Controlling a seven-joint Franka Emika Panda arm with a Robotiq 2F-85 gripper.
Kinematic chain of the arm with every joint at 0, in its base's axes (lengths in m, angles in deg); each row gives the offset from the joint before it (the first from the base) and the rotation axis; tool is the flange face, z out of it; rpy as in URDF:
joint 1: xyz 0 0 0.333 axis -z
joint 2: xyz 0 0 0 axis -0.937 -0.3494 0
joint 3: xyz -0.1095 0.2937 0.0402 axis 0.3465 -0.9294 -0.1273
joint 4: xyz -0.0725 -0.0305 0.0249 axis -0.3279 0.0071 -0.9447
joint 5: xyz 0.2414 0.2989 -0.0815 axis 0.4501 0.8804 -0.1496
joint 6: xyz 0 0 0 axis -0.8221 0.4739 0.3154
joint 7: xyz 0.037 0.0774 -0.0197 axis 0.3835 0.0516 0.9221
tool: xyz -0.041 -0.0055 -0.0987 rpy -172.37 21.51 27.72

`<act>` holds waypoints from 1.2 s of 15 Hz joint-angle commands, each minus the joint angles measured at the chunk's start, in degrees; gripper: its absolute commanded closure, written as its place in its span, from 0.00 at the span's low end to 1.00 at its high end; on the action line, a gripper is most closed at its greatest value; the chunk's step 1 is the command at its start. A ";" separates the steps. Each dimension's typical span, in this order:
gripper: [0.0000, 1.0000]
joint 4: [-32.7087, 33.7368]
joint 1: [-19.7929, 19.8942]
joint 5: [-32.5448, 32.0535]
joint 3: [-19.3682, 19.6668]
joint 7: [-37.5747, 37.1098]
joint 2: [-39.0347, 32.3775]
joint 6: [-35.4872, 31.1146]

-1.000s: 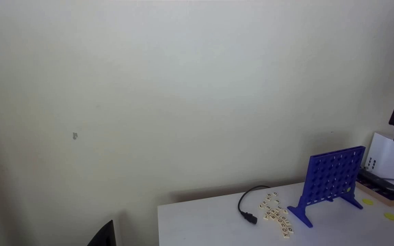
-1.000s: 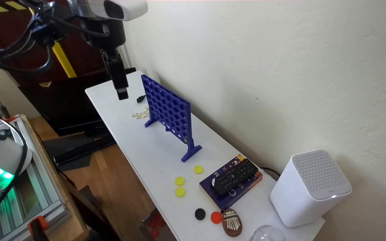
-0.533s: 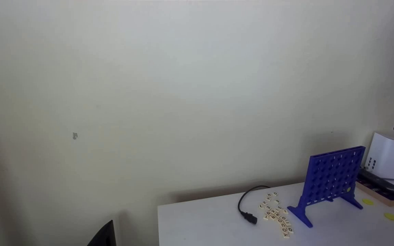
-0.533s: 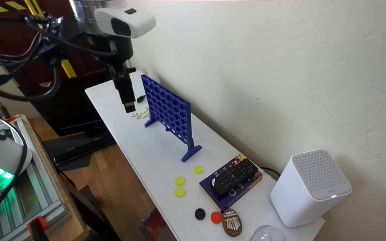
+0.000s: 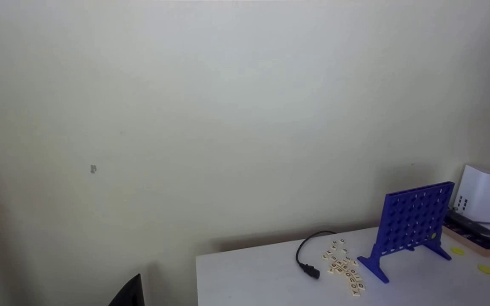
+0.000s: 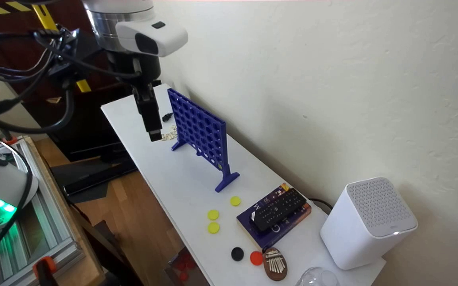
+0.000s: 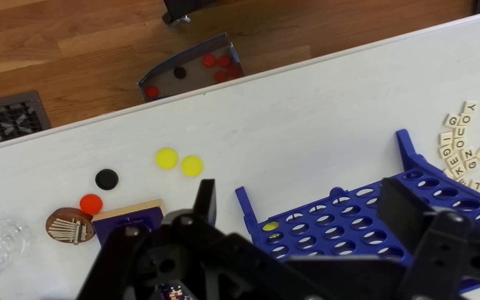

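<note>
My gripper (image 7: 298, 183) stands open in the wrist view, its black fingers (image 7: 400, 208) wide apart with nothing between them. Below and beyond them is the blue upright game rack (image 7: 336, 229), full of round holes; the right finger hides part of it. A yellow disc (image 7: 271, 226) shows in the rack's bottom corner hole. In an exterior view one finger (image 6: 154, 129) hangs above the white table, beside the rack (image 6: 197, 127) and apart from it. Loose yellow discs (image 6: 213, 215), a black disc (image 6: 237, 254) and a red disc (image 6: 256, 258) lie on the tabletop.
Letter tiles (image 5: 345, 267) and a black cable plug (image 5: 311, 271) lie beyond the rack. A keyboard remote (image 6: 278, 209) rests on a book (image 6: 266, 240). Nearby are a thumb piano (image 6: 275, 264), a transparent bottle (image 6: 317, 277) and a white router (image 6: 366, 226). Below the table edge sits a box (image 7: 167, 85) with discs.
My gripper has come down toward the table, shifting a little to the right in both exterior views. The rack and the discs have stayed in place.
</note>
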 commanded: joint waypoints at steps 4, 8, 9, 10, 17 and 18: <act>0.00 0.05 0.70 0.23 -0.73 0.14 0.00 0.15; 0.00 0.59 -0.16 2.61 -0.43 0.52 -1.69 -0.34; 0.00 0.77 -0.35 3.21 -0.46 0.27 -2.52 -0.24; 0.00 0.68 -0.61 4.16 -0.38 0.58 -3.28 -0.77; 0.00 0.83 -1.58 11.86 -0.52 2.49 -9.11 -2.78; 0.00 0.80 -1.55 13.34 -0.49 3.23 -9.66 -3.54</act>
